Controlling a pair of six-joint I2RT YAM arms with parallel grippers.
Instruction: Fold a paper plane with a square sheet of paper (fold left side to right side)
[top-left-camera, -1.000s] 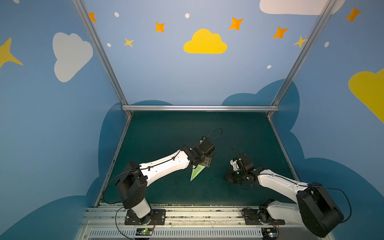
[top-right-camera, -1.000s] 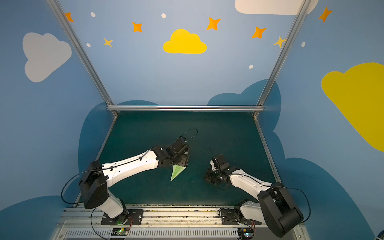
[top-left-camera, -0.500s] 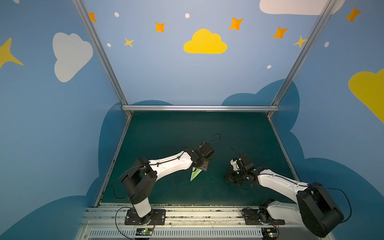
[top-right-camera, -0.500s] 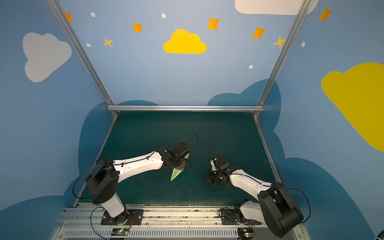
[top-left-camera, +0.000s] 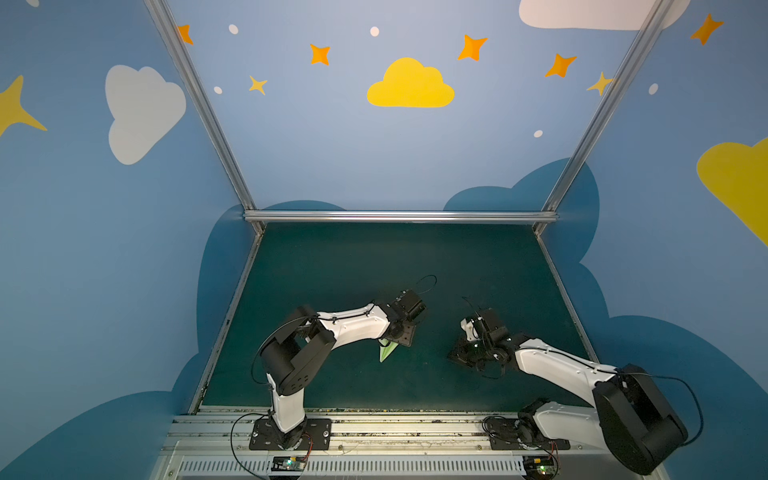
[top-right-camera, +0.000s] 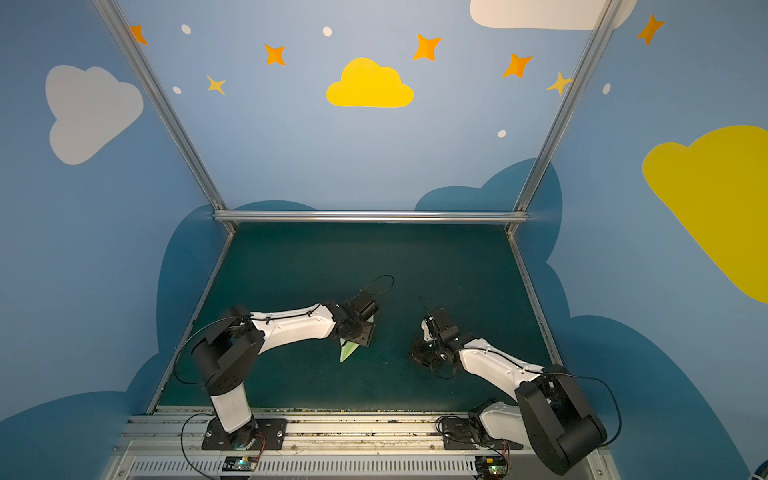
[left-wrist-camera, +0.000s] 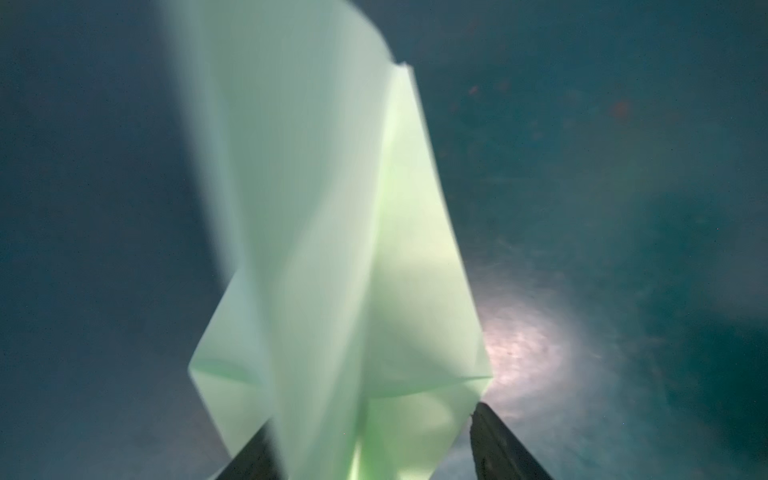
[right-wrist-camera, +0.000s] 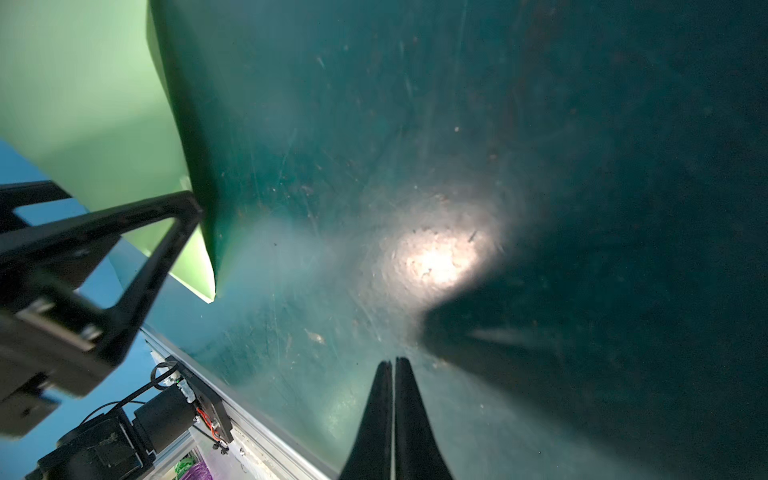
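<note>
1. Near the middle of the mat, a bit toward its front edge, is the plane: a slim green dart, nose aimed at the mat's front.
2. Over its tail hangs the left gripper, jaws wide apart and straddling it, one flap standing up between them. Can't tell if they're actually squeezing the edges.
3. Off toward the mat's right side, the right gripper has its tips pressed together, holding nothing.
4. My guess: we're on the left-over-right fold, pretty late in the job.
5. Next move probably needs that raised flap pushed across and flattened without the tail sliding. The right gripper could maybe pin the nose.
</note>
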